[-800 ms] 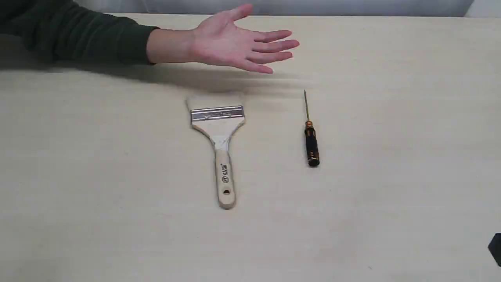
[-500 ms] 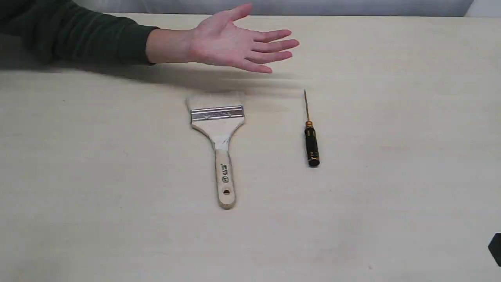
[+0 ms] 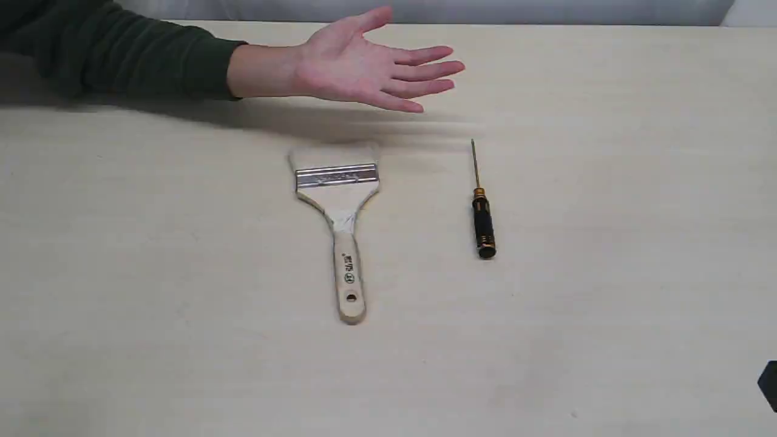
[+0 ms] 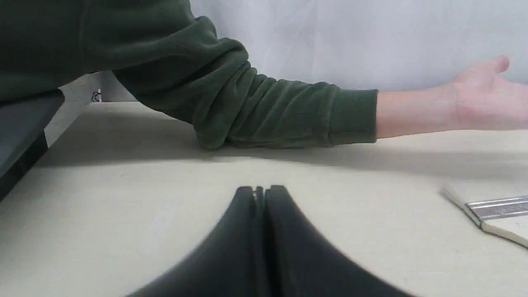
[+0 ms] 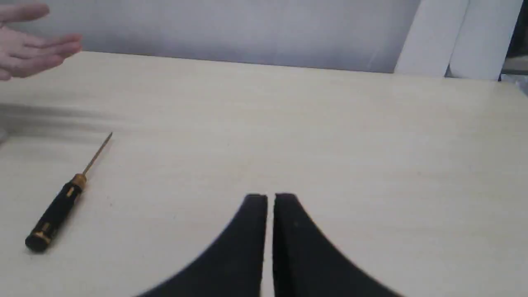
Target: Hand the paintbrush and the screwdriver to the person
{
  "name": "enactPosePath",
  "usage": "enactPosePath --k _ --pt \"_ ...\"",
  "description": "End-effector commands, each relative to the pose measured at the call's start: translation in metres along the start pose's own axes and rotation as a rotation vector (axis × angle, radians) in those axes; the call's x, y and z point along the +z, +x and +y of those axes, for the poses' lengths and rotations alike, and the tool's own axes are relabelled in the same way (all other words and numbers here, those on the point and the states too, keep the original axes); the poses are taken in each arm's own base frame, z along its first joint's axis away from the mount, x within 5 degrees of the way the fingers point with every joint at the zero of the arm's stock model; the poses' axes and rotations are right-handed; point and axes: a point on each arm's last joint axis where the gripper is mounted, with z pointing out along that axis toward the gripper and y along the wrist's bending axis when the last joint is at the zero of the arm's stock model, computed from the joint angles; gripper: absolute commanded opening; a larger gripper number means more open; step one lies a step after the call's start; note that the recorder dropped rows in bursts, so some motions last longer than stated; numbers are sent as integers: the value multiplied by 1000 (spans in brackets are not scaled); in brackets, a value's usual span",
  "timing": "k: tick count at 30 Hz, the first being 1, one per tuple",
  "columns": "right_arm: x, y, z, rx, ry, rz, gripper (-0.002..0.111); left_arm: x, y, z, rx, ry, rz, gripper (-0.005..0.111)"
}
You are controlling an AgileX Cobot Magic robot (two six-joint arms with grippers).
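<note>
- Nothing has visibly moved since the earlier frames: the paintbrush (image 3: 341, 224), the screwdriver (image 3: 482, 215) and the person's hand (image 3: 364, 67) are all where they were.
- The paintbrush lies flat at the centre of the exterior frame, with its bristles toward the top and its handle toward the bottom.
- The screwdriver lies flat right of centre, well apart from the brush, with its shaft tip pointing to the top of the frame.
- The person's hand waits open and empty, palm up, at upper centre. Its green sleeve runs off to the upper left.
- The left gripper (image 4: 259, 190) has its jaws pressed together on nothing, above bare table (image 3: 182, 273) and well short of the brush.
- The right gripper (image 5: 270, 198) is likewise pressed together and empty, well apart from the screwdriver.
- Judged from this, no handover has begun: both pickups and both deliveries are left.
</note>
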Motion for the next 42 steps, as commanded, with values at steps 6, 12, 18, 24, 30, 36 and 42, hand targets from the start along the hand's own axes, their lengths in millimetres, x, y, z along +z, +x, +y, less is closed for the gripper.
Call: enactPosePath --k 6,12,18,24,30,36,42 --pt "-3 -22 -1 -6 15 -252 4 0 0 0 -4 6 -11 0" --pt "-6 -32 -1 -6 19 -368 4 0 0 0 -4 6 -11 0" --pt "-7 -35 -2 -4 20 -408 4 0 0 0 -6 6 -9 0" --pt "-9 -38 -2 39 14 -440 4 0 0 0 -6 7 -10 0" --pt "-8 -36 -3 219 -12 -416 4 0 0 0 -6 7 -10 0" --pt "-6 -32 -2 266 -23 -371 4 0 0 0 -6 7 -10 0" --pt "-6 -31 -2 266 -24 -356 4 0 0 0 -6 7 -10 0"
